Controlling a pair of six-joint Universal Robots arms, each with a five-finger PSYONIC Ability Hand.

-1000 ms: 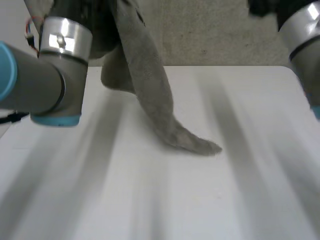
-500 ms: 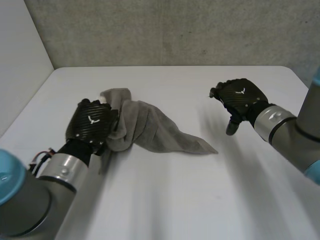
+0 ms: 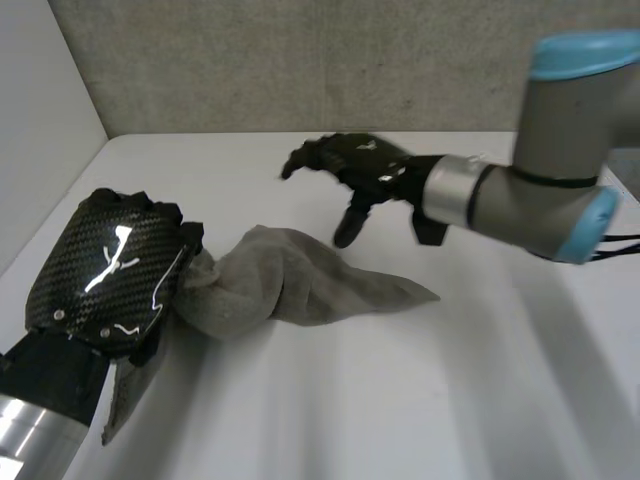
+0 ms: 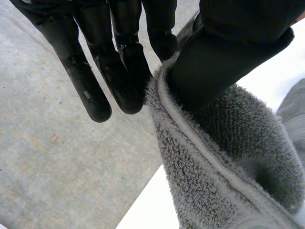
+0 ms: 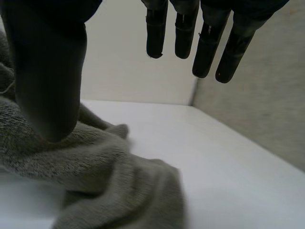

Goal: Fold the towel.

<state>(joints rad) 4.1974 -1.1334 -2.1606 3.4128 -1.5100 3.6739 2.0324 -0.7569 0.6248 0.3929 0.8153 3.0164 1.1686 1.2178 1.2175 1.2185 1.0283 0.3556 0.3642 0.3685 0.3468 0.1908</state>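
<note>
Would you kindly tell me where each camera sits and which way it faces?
Head view: behind and between the arms, looking down on the white table; both arms show.
Left wrist view: along the left hand, which pinches the crumpled grey terry towel.
Right wrist view: along the open right hand, across the table.
All three share the towel.

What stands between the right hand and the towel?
Nothing visible does. The right hand hangs open just above the bunched towel, thumb pointing down toward the cloth, with only air between them. The left hand pinches an edge of the towel.
</note>
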